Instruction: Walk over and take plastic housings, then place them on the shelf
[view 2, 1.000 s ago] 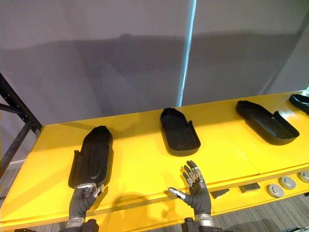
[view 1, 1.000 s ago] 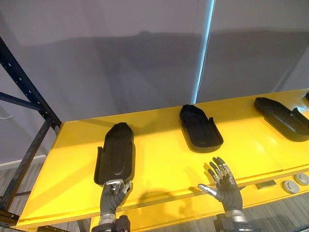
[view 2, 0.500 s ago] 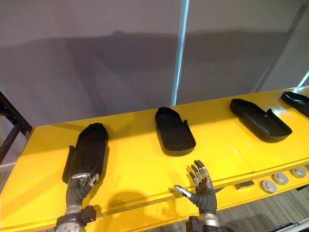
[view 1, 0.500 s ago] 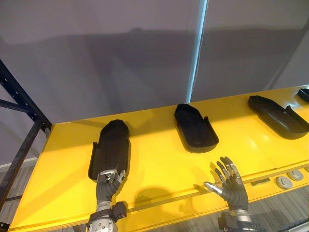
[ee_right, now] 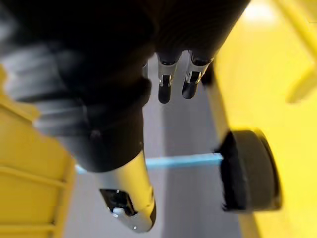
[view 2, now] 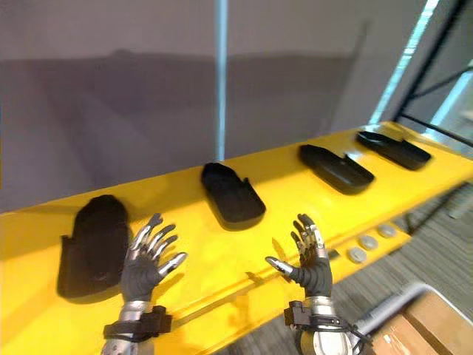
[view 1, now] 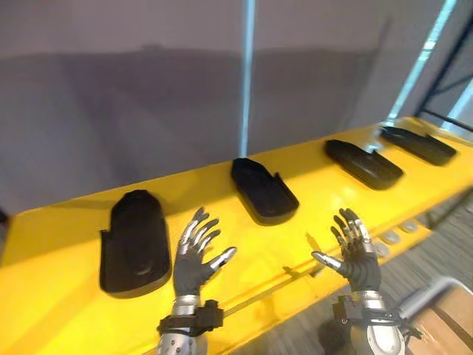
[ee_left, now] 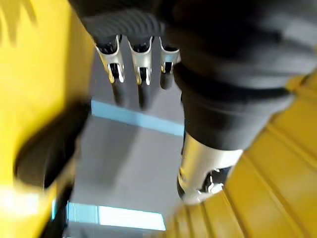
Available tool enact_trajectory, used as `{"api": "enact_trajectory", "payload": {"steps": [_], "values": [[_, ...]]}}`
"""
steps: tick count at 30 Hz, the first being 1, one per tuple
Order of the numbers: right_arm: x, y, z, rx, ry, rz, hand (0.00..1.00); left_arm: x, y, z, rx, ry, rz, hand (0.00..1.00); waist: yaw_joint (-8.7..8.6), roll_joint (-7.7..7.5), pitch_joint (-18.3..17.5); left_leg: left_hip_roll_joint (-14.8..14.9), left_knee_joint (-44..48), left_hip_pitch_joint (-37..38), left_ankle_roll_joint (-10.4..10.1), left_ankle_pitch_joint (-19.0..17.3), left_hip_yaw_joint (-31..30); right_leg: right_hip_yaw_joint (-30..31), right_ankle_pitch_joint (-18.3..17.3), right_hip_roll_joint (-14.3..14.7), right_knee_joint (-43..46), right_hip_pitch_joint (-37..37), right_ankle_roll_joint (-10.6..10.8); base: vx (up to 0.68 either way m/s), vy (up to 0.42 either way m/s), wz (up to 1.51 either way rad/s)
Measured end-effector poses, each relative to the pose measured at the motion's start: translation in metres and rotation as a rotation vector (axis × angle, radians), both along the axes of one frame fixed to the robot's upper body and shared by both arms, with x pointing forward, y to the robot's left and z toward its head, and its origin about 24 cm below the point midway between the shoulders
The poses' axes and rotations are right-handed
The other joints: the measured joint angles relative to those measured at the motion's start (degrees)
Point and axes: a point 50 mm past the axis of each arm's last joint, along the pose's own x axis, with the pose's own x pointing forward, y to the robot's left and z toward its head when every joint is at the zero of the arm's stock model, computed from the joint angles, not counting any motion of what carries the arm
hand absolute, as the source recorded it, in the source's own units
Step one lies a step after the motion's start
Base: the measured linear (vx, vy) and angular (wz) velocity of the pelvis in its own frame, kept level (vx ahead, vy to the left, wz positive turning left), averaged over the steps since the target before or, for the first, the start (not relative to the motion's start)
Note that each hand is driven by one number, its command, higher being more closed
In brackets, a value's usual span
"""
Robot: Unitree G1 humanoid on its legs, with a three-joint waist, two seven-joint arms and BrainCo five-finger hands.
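The left hand [view 1: 194, 259] was wide open, its fingers fanned apart and pointing up and away from the robot, the thumb stuck out to the right. It held nothing. It stood upright on a raised forearm over the front part of the yellow shelf [view 1: 52, 296], just right of the leftmost plastic housing [view 1: 134, 244], and no finger appeared to touch that part. In the left wrist view the fingers [ee_left: 131, 74] ran out straight and the thumb [ee_left: 203, 168] stood apart from them, nothing between.

The right hand [view 1: 358, 259] was likewise spread and empty, fingers up and slightly splayed, thumb reaching left toward the other hand. It was poised near the shelf's front edge, well clear of every housing. The right wrist view showed its fingers [ee_right: 171, 79] straight and the thumb [ee_right: 126, 198] separate.

All four black housings lay on the shelf in a row running toward the right. The leftmost lay with its open side up. The second housing [view 1: 262, 194] sat between the two hands but farther back. The third housing [view 1: 363, 163] and the fourth housing [view 1: 417, 144] lay beyond it to the right, apart from each other. Small round discs [view 2: 367, 242] sat along the shelf's front edge near the right hand. A grey wall with a pale blue stripe [view 1: 246, 74] rose behind.
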Motion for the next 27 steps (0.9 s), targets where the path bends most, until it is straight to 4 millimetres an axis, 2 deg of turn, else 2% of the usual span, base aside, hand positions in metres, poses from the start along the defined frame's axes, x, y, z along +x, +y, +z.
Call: {"api": "enact_trajectory", "payload": {"steps": [1, 2, 3, 4, 5, 6, 7, 8, 9, 10, 11, 13, 14, 15, 16, 17, 19, 21, 23, 25, 26, 27], "values": [[-0.004, 0.001, 0.0, 0.016, 0.0, -0.007, 0.0, 0.0, -0.004, 0.002, -0.002, -0.011, -0.022, 0.0, 0.26, -0.94, 0.43, -1.16, 0.23, 0.84, 1.39, -0.92, 1.5, 2.15, 0.57, -0.6, -0.27, -0.18, 0.81, -0.19, 0.427, -1.45], [-0.011, 0.005, -0.001, 0.044, 0.012, -0.005, 0.0, 0.0, -0.011, 0.003, -0.007, -0.015, -0.05, 0.0, 0.81, -2.74, 0.5, -2.54, 0.92, 1.44, 2.9, -1.1, 6.55, 6.66, 3.73, -1.41, -1.98, -0.61, 0.62, -0.26, 0.425, -1.67], [-0.016, 0.007, -0.002, 0.054, 0.024, -0.006, 0.0, 0.0, -0.015, 0.002, -0.007, -0.011, -0.068, 0.0, 0.69, -2.86, 0.2, -2.57, 1.37, 1.32, 4.55, -1.03, 10.03, 7.53, 8.36, -1.31, -4.26, -1.44, -1.66, -0.35, 0.526, -2.31], [-0.019, 0.008, -0.003, 0.056, 0.03, -0.016, 0.0, 0.001, -0.018, 0.001, -0.004, -0.012, -0.082, 0.0, 0.82, -2.91, 0.2, -2.18, 0.94, 0.89, 6.38, 0.09, 15.0, 5.61, 17.87, -1.08, -9.19, -2.62, -6.41, -0.31, 0.433, -2.05], [-0.019, 0.007, -0.003, 0.038, 0.034, -0.031, 0.0, 0.003, -0.019, 0.002, -0.002, -0.014, -0.086, 0.0, 0.88, -2.79, 0.35, -1.38, 0.08, 0.7, 7.73, 1.0, 18.2, 3.11, 22.77, -1.02, -12.45, -2.86, -8.69, -0.33, 0.393, -2.31], [-0.019, 0.005, -0.003, 0.021, 0.036, -0.061, 0.0, 0.005, -0.022, 0.001, -0.002, -0.011, -0.093, 0.0, 0.86, -3.09, 0.5, -0.61, -1.75, 0.78, 7.97, 3.28, 23.86, -6.84, 22.14, -0.79, -9.2, -4.66, -10.21, -0.34, 0.315, -2.16], [-0.02, 0.001, -0.003, -0.009, 0.041, -0.09, 0.0, 0.006, -0.025, -0.002, 0.004, 0.0, -0.106, 0.0, 1.38, -3.15, 0.29, 0.22, -4.66, 1.97, 8.34, 5.5, 28.89, -14.8, 13.66, -0.35, -1.13, -5.65, -10.67, -0.33, 0.276, -2.15], [-0.019, 0.0, -0.003, -0.019, 0.04, -0.098, 0.0, 0.006, -0.025, -0.003, 0.007, 0.002, -0.11, 0.0, 2.05, -3.03, 0.25, 0.83, -6.67, 2.97, 8.44, 6.76, 31.58, -17.61, 10.36, -0.03, 2.65, -5.89, -10.78, -0.3, 0.216, -1.96], [-0.017, -0.003, -0.004, -0.042, 0.044, -0.124, 0.0, 0.006, -0.026, -0.003, 0.005, 0.003, -0.123, 0.0, 2.06, -2.63, 0.16, 2.03, -9.98, 4.17, 8.41, 9.15, 34.85, -21.07, 4.86, 0.16, 8.31, -5.2, -11.54, -0.3, 0.113, -1.73], [-0.012, -0.008, -0.014, -0.047, 0.08, -0.152, 0.0, 0.007, -0.027, -0.004, 0.009, 0.006, -0.131, 0.0, 1.34, -2.53, -0.04, 3.57, -12.89, 5.04, 7.65, 11.83, 37.77, -23.17, -1.01, -0.81, 14.91, -3.63, -11.29, -0.28, 0.046, -1.45], [-0.011, -0.01, -0.018, -0.049, 0.101, -0.163, 0.0, 0.007, -0.028, -0.006, 0.012, 0.011, -0.133, 0.0, 1.17, -2.56, -0.32, 4.19, -13.61, 5.05, 7.2, 12.52, 38.77, -24.23, -2.7, -1.75, 16.79, -2.45, -11.01, -0.21, -0.05, -1.09], [-0.007, -0.012, -0.029, -0.063, 0.147, -0.184, 0.0, 0.009, -0.025, -0.011, 0.021, 0.034, -0.122, 0.0, 1.39, -2.9, -0.66, 5.35, -15.47, 5.81, 6.12, 13.82, 41.53, -25.79, -6.27, -4.95, 19.8, 0.73, -9.68, -0.12, -0.117, -0.82], [-0.006, -0.012, -0.036, -0.064, 0.178, -0.191, 0.0, 0.011, -0.021, -0.015, 0.02, 0.053, -0.106, 0.0, 1.4, -3.41, -1.49, 5.53, -15.84, 5.1, 5.42, 14.01, 42.55, -25.23, -7.38, -7.77, 20.3, 3.96, -8.18, -0.18, -0.295, -0.7], [-0.006, -0.012, -0.042, -0.06, 0.206, -0.197, 0.0, 0.012, -0.017, -0.016, 0.022, 0.058, -0.089, 0.0, 1.21, -5.16, -2.75, 4.43, -14.92, 3.36, 3.52, 13.76, 42.55, -24.02, -10.2, -9.7, 15.21, 7.03, -3.88, -0.15, -0.261, -0.52], [-0.006, -0.013, -0.046, -0.06, 0.222, -0.202, 0.0, 0.014, -0.014, -0.017, 0.026, 0.06, -0.08, 0.0, 1.25, -6.45, -3.28, 3.39, -14.96, 2.25, 3.2, 13.93, 42.0, -23.88, -12.53, -9.67, 10.08, 8.52, -3.4, -0.13, -0.358, -0.57], [-0.003, -0.016, -0.051, -0.084, 0.248, -0.213, 0.0, 0.016, -0.013, -0.022, 0.032, 0.087, -0.07, 0.0, 2.39, -5.58, -4.12, 2.42, -16.01, 1.26, 2.71, 14.72, 39.71, -23.07, -13.41, -8.84, 3.16, 9.35, -5.35, -0.06, -0.244, -0.71], [-0.003, -0.022, -0.06, -0.111, 0.294, -0.231, 0.0, 0.014, -0.011, -0.029, 0.03, 0.131, -0.059, 0.0, 2.74, -3.55, -4.91, 2.41, -20.0, 3.15, 3.24, 15.52, 37.35, -21.86, -10.48, -5.94, -0.92, 10.11, -6.59, -0.01, -0.228, -0.71], [-0.002, -0.022, -0.073, -0.111, 0.348, -0.229, 0.0, 0.016, -0.001, -0.036, 0.052, 0.155, -0.011, 0.0, 3.21, -3.53, -5.96, 4.72, -22.02, 4.0, 2.78, 16.41, 36.79, -20.07, -7.58, -2.59, -5.21, 11.33, -7.5, 0.06, -0.162, -0.6], [-0.001, -0.027, -0.093, -0.128, 0.436, -0.243, 0.0, 0.022, 0.012, -0.058, 0.107, 0.245, 0.05, 0.0, 3.28, -3.34, -7.25, 5.71, -23.24, 4.34, 2.33, 17.6, 37.35, -19.05, -5.74, -1.2, -7.98, 11.32, -7.15, 0.08, -0.073, -0.44], [-0.002, -0.036, -0.138, -0.134, 0.648, -0.265, 0.0, 0.025, 0.034, -0.109, 0.19, 0.468, 0.131, 0.0, 3.4, -3.11, -7.39, 5.8, -24.53, 5.99, 1.59, 18.36, 39.26, -18.22, -4.35, -1.06, -10.7, 12.72, -6.57, 0.08, 0.007, -0.33], [-0.004, -0.039, -0.151, -0.123, 0.709, -0.272, 0.0, 0.025, 0.039, -0.122, 0.212, 0.529, 0.148, 0.0, 3.43, -3.02, -7.52, 5.79, -24.75, 6.22, 1.52, 18.42, 39.82, -18.2, -4.15, -1.12, -10.98, 12.78, -6.41, 0.05, 0.05, -0.21], [-0.01, -0.041, -0.178, -0.098, 0.847, -0.281, 0.0, 0.021, 0.049, -0.152, 0.254, 0.67, 0.174, 0.0, 3.45, -2.99, -7.5, 5.61, -25.44, 6.75, 1.38, 18.53, 40.2, -18.24, -3.65, -1.34, -12.08, 13.32, -6.14, 0.05, 0.069, -0.09]]}}
